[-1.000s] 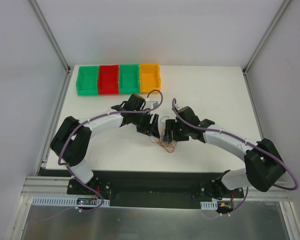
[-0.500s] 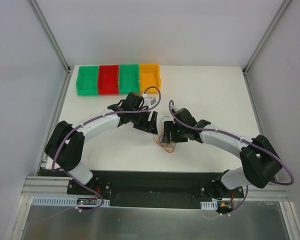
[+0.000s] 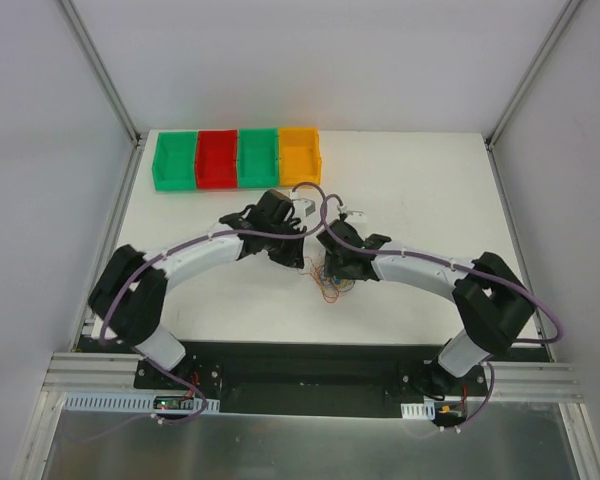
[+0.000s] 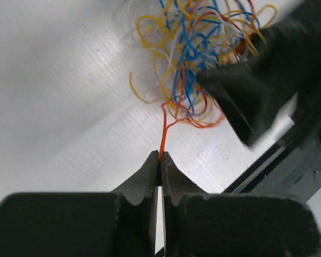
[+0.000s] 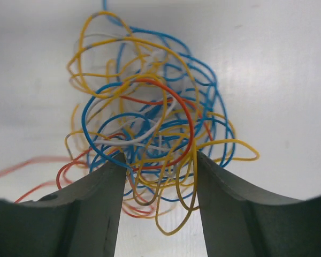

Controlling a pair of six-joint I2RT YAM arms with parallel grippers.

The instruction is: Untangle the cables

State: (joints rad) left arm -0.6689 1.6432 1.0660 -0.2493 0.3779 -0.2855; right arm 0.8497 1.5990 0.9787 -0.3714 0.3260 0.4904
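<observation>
white table (image 4: 53,96), orange cable (image 4: 163,131) in left gripper (image 4: 160,160)

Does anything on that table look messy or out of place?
Only the cables: a knotted clump of yellow, blue, orange and white wire mid-table, between the two arms. One orange wire is stretched out of it, pinched in the left jaws; the right jaws stand open astride the clump. The four bins sit in a neat row.

the top camera hangs high at the near edge, looking down and away across the whole table (image 3: 430,200). the two wrist cameras sit low and close, facing each other from left and right over the same cable tangle (image 5: 150,134), mid-table.
</observation>
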